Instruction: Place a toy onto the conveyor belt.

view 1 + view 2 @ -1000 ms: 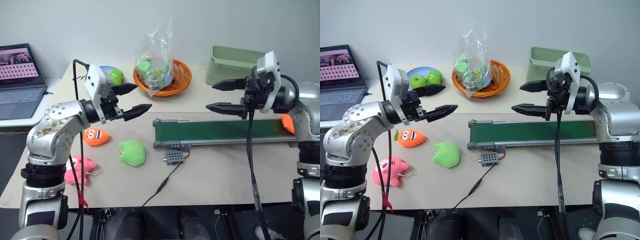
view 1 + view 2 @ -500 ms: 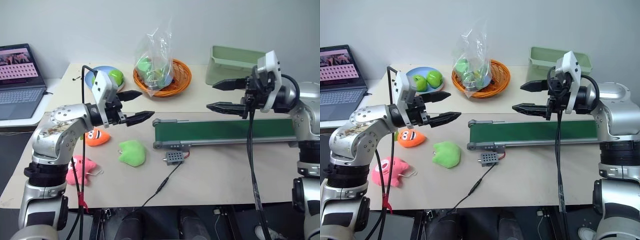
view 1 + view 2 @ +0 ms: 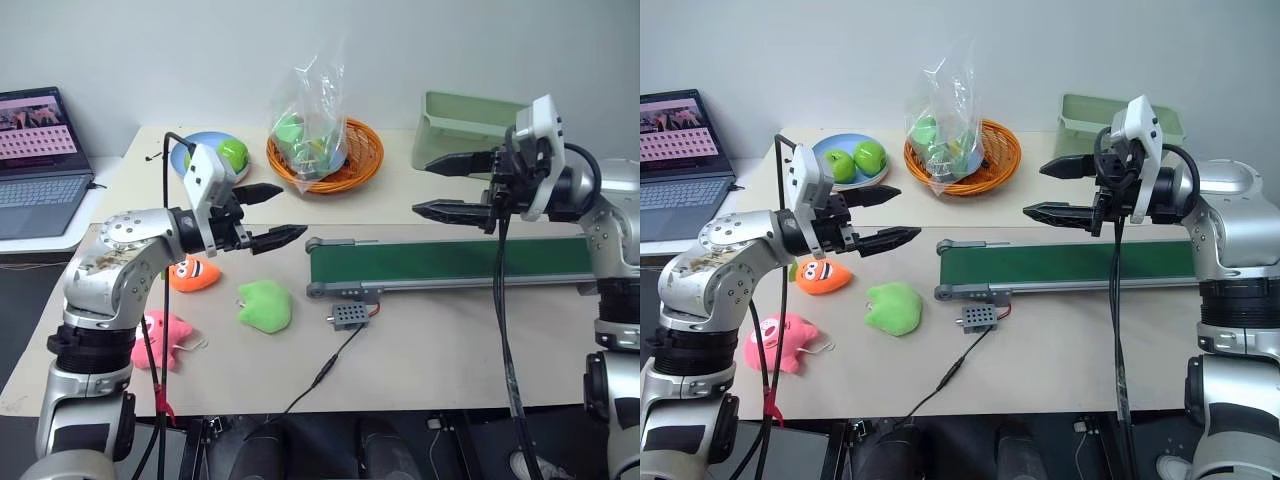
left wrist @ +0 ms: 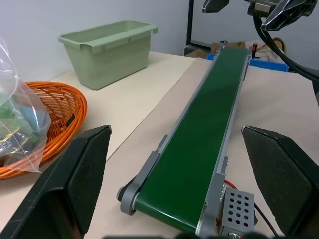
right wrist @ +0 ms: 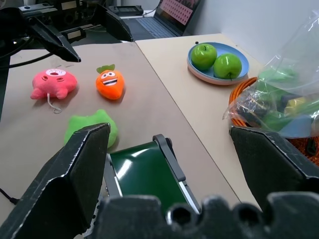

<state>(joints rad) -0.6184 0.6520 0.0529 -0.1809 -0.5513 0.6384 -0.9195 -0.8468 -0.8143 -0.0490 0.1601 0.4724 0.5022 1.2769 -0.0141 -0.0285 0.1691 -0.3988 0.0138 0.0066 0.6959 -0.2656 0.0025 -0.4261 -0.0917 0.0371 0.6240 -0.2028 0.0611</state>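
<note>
**Above the table: two released grippers flank the belt's end**

On the table [image 3: 420, 340], the conveyor belt [image 3: 450, 262] lies at 3 o'clock from the green plush [image 3: 265, 305]. The left gripper [image 3: 292, 210] hovers at 10 o'clock from the belt's roller end, fingers spread, grasping nothing. The right gripper [image 3: 422, 188] hangs at 12 o'clock over the belt, likewise spread and unladen. The carrot plush [image 3: 193, 273] lies below the left gripper.

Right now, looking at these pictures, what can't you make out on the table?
- Contents of the clear bag in the orange basket: crinkled plastic blurs them, both eye views.
- Far end of the conveyor belt: the right arm covers it, left eye view.
- Inside of the green bin: its wall and the right gripper hide it.
- Laptop: cut off by the edge.
</note>
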